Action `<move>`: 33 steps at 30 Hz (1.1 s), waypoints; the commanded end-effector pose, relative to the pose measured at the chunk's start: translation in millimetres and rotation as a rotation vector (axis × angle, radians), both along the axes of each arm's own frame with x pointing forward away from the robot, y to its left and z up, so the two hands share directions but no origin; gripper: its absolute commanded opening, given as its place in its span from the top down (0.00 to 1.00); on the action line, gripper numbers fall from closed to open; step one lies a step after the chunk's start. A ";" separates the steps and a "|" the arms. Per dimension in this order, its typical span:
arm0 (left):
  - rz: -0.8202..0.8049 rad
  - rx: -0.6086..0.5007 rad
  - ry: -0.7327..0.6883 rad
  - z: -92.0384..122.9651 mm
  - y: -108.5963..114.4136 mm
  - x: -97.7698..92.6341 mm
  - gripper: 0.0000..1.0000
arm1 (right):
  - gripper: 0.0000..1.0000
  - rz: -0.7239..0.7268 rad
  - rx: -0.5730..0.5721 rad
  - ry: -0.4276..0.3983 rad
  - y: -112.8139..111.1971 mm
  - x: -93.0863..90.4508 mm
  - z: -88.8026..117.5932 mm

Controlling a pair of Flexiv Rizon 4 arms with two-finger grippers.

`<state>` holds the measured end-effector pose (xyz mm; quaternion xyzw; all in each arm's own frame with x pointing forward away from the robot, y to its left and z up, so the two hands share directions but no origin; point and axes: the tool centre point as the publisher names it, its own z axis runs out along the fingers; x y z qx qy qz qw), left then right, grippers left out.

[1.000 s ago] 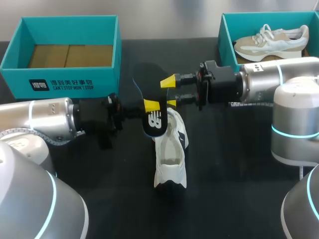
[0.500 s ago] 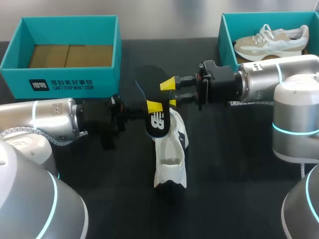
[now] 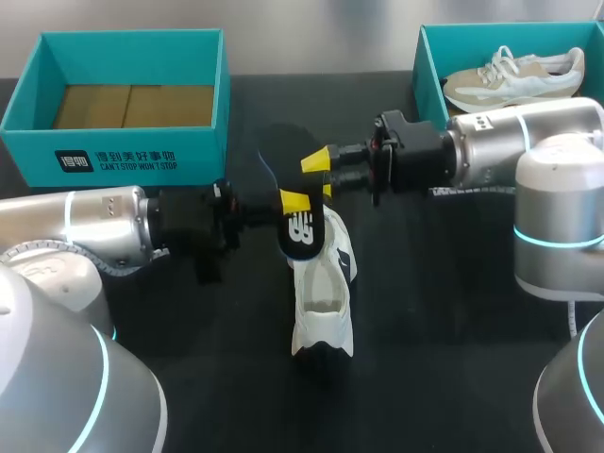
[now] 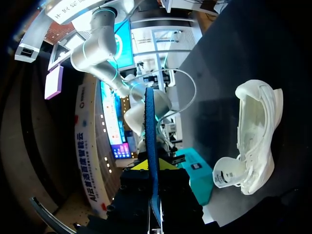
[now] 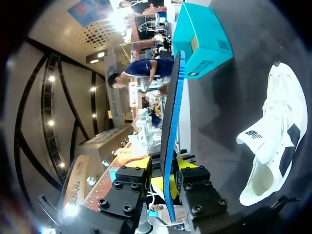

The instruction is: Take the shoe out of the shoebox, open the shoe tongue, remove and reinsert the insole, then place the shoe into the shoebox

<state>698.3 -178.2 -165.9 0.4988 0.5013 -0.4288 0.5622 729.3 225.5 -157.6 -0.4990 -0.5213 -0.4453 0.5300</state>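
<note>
A black insole (image 3: 281, 162) is held upright in the air above the white shoe (image 3: 324, 283), which lies on the table with its opening up. My left gripper (image 3: 294, 201) comes in from the left and is shut on the insole near its heel logo; the left wrist view shows the insole (image 4: 150, 141) edge-on between the pads of that gripper (image 4: 153, 166). My right gripper (image 3: 321, 177) comes in from the right with a finger on each side of the insole (image 5: 171, 112), still a little apart from it. The white shoe (image 5: 270, 141) lies below and beside that gripper (image 5: 168, 178).
An open teal shoebox (image 3: 123, 156) with a cardboard floor stands at the back left. A second teal shoebox (image 3: 427, 66) at the back right holds a beige and white shoe (image 3: 514, 77). The dark table in front of the white shoe is bare.
My right gripper's fingers have drawn closer together around the insole. My left gripper has shifted slightly to the right with the insole in it. The white shoe has not moved.
</note>
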 end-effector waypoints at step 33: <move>0.028 0.005 0.059 23.8 40.4 -2.1 0.00 | 1.00 -0.021 0.022 -0.003 2.0 0.4 -5.7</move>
